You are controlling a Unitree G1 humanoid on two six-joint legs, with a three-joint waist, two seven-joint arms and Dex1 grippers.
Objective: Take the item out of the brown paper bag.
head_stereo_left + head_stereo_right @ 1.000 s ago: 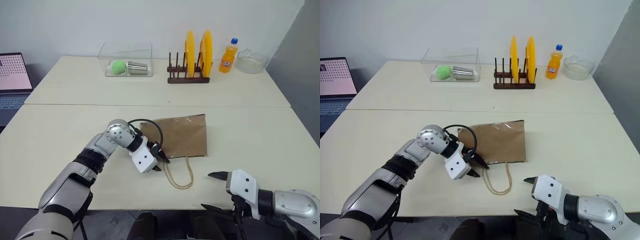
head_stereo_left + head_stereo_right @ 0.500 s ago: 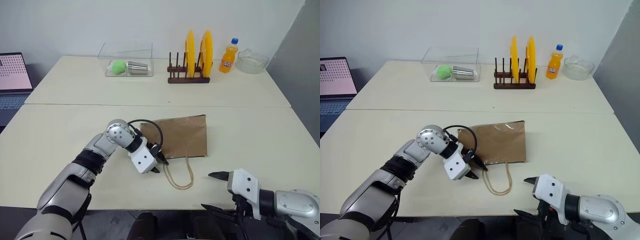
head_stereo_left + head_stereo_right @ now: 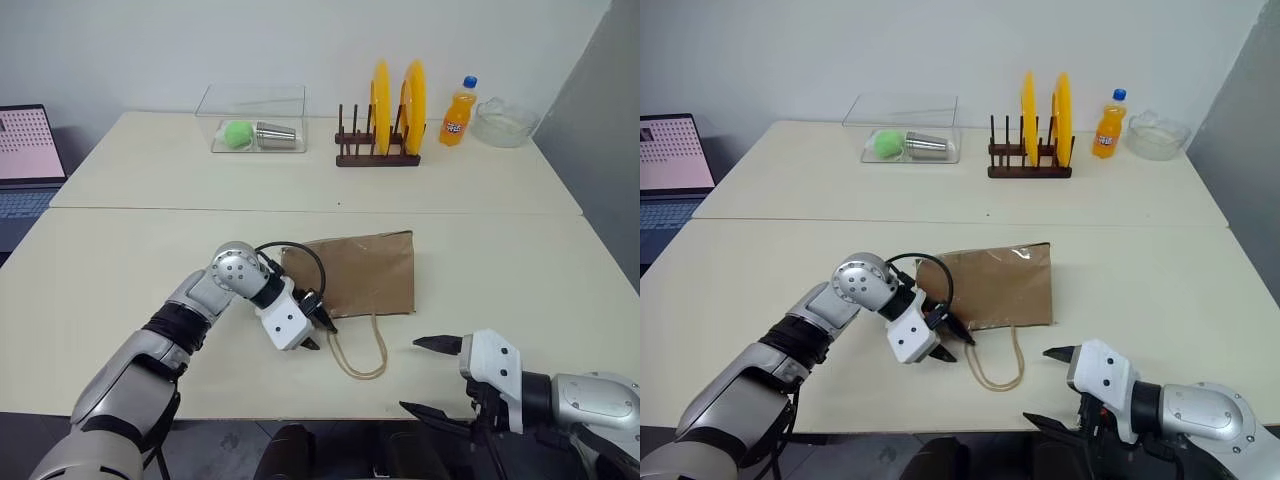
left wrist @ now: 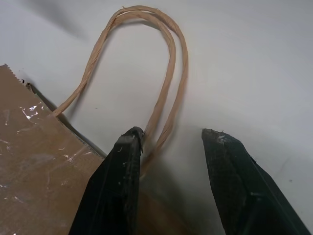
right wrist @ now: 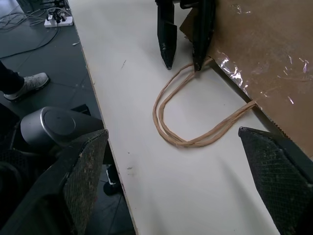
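- Pale desk [image 3: 520, 260] runs across the foreground, with a second one butted behind it carrying a plate rack, an orange bottle and a clear box, all well apart from the work.
- Lying flat on the near desk is the brown paper bag [image 3: 365, 272], its mouth edge towards the robot and its two cord handles [image 3: 357, 350] looping out together over the bare surface.
- Left gripper [image 3: 316, 323] sits at the bag's near-left corner, jaws parted about halfway and closed on nothing; in the left wrist view one finger [image 4: 117, 191] touches the handle cords where they leave the bag, the other stands clear over bare desk.
- Right gripper [image 3: 1050, 385] hangs at the desk's near edge, right of the handles and apart from the bag, jaws spread fully wide and empty.
- No item can be seen; judging by the task, it lies inside the flat bag, beyond the mouth edge, so its long axis cannot be told.
- Deciding relation: the bag's mouth lies just beside the left jaws and up-desk from them, so the left arm is the nearer one to lift the upper layer or a handle. The right arm would have to travel forward and leftward to enter the opening.
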